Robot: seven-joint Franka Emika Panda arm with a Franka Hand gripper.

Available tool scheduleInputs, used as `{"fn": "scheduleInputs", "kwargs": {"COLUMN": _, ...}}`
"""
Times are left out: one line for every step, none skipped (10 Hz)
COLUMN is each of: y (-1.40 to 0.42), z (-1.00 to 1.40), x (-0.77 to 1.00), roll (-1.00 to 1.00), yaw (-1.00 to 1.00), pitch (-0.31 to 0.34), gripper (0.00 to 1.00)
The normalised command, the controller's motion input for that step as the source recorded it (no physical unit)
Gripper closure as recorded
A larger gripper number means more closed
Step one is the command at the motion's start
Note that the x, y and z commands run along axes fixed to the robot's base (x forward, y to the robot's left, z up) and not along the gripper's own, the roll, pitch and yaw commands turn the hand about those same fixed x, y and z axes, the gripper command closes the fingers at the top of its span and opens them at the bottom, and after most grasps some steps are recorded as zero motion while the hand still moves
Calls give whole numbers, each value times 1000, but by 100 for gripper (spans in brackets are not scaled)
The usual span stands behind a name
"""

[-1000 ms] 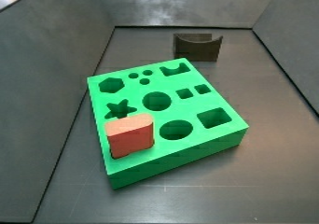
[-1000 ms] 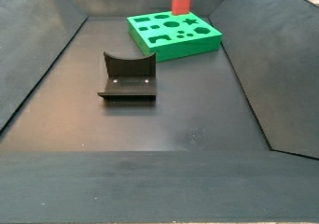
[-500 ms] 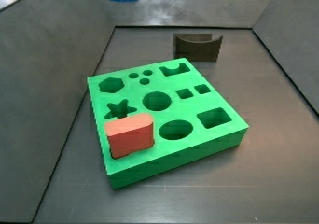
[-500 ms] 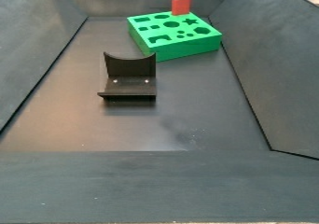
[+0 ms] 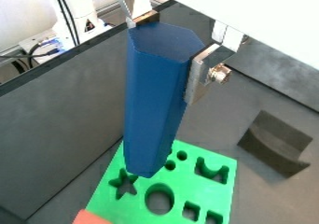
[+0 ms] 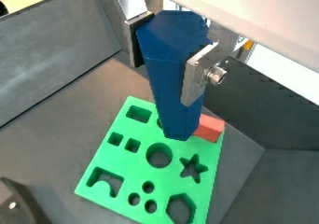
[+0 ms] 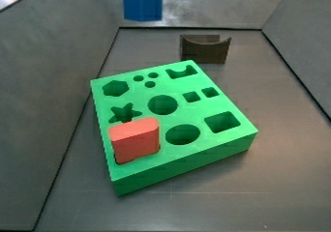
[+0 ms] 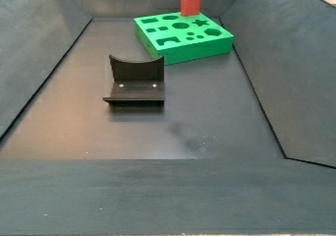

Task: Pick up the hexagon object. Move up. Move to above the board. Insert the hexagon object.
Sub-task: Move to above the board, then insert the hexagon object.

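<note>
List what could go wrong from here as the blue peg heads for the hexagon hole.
1. The hexagon object hangs long below the gripper, whose jaws hold only its upper end; a tilted peg may jam at the rim.
2. The board carries many cut-outs; the hexagon hole sits in a corner beside small circles, so a small offset likely lands on green surface.
3. The red block stands on the board and could be clipped.

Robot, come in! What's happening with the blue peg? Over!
Gripper shut on hexagon object, high above board. Not inserted yet. Red block sits on board, away from hexagon hole.
</note>
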Motion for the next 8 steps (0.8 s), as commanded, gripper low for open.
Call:
{"fn": "scheduleInputs", "kwargs": {"y": -213, "z": 42, "x": 137, "roll": 32, "yaw": 4, "pitch": 106, "gripper": 100}}
{"fn": "scheduleInputs", "kwargs": {"y": 49, "z": -20, "x": -69, "roll": 0, "yaw": 0, "pitch": 0, "gripper": 100}}
{"fn": "scheduleInputs", "kwargs": {"y": 71, "z": -306, "x": -306, "roll": 60, "yaw": 97, "pitch": -14, "gripper": 100}}
{"fn": "scheduleInputs", "kwargs": {"y": 237, "z": -494, "x": -266, "roll": 71, "yaw": 317, "pitch": -50, "gripper": 100}}
{"fn": "scheduleInputs", "kwargs": {"y": 354, "z": -597, "x": -383, "roll": 97, "yaw": 497, "pitch": -34, "gripper": 100}}
{"fn": "scheduleInputs", "kwargs": {"y": 303, "z": -649, "x": -474, "roll": 136, "yaw": 566, "pitch": -81, "gripper": 100}}
{"fn": "scheduleInputs", "kwargs": {"y": 306, "z": -683, "x": -471, "roll": 126, "yaw": 603, "pitch": -121, "gripper": 100}}
{"fn": "scheduleInputs", "kwargs": {"y": 263, "z": -680, "x": -451, "roll": 201, "yaw": 560, "pitch": -207, "gripper": 100}}
